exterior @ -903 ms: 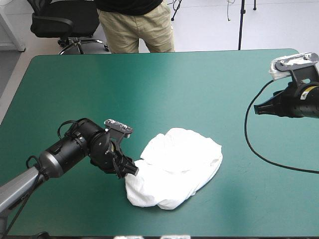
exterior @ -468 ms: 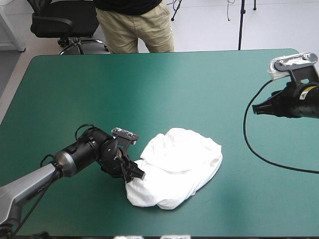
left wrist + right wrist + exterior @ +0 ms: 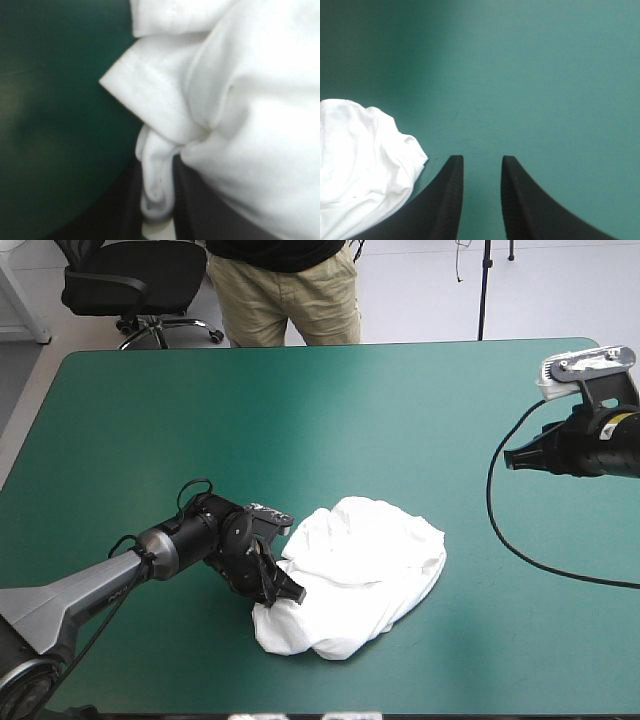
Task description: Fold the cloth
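Note:
The white T-shirt [image 3: 360,570] lies as a crumpled heap on the teal-green cover, near the table's front edge, a little right of its middle. My left gripper [image 3: 290,592] is low at the heap's left edge. In the left wrist view its black fingers [image 3: 200,210] are all but shut on a bunched fold of the T-shirt [image 3: 250,100], with a hemmed corner lying just ahead of them. My right gripper [image 3: 510,458] hovers far off near the table's right edge, open and holding nothing. The right wrist view shows that gripper [image 3: 480,159] over bare cover, with the T-shirt [image 3: 360,160] off to one side.
Bare teal-green cover [image 3: 300,410] stretches from the heap to the far edge and to both sides. The table's front edge runs close in front of the heap.
My left arm has reached further right and lower, and its gripper has pushed into the T-shirt's left edge. The right arm has stayed still.

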Robot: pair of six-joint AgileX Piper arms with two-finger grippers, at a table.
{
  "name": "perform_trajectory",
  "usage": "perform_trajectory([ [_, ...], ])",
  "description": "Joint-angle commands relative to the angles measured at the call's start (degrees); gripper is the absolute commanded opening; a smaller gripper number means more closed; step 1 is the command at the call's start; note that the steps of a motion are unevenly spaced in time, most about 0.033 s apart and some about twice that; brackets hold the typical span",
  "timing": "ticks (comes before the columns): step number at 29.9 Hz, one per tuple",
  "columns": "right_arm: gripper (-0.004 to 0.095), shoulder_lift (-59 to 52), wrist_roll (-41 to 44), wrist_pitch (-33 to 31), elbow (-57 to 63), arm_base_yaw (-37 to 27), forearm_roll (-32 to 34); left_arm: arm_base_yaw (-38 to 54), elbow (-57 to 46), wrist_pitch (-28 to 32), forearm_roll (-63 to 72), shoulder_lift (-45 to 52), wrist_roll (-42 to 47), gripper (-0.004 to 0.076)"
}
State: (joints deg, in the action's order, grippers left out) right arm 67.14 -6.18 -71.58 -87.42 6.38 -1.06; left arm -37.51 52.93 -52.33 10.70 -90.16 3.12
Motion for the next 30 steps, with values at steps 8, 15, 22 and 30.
perform_trajectory([
  [8,0.0252,1.42,-1.44,0.11,6.52,6.34,-7.97,-0.26,-0.23,2.48,0.97,-0.69,-0.46,-0.0015],
  [15,0.0274,4.24,-0.21,4.15,17.72,16.39,-3.81,-0.26,-0.23,2.48,0.97,-0.69,-0.46,-0.0015],
  [22,0.0553,12.94,2.17,7.51,18.81,19.51,-3.34,-0.26,-0.23,1.87,1.13,-0.69,-0.46,-0.0016],
  [30,0.0508,20.32,4.83,13.08,18.81,19.51,0.06,-0.26,-0.23,1.87,1.13,-0.69,-0.46,-0.0017],
])
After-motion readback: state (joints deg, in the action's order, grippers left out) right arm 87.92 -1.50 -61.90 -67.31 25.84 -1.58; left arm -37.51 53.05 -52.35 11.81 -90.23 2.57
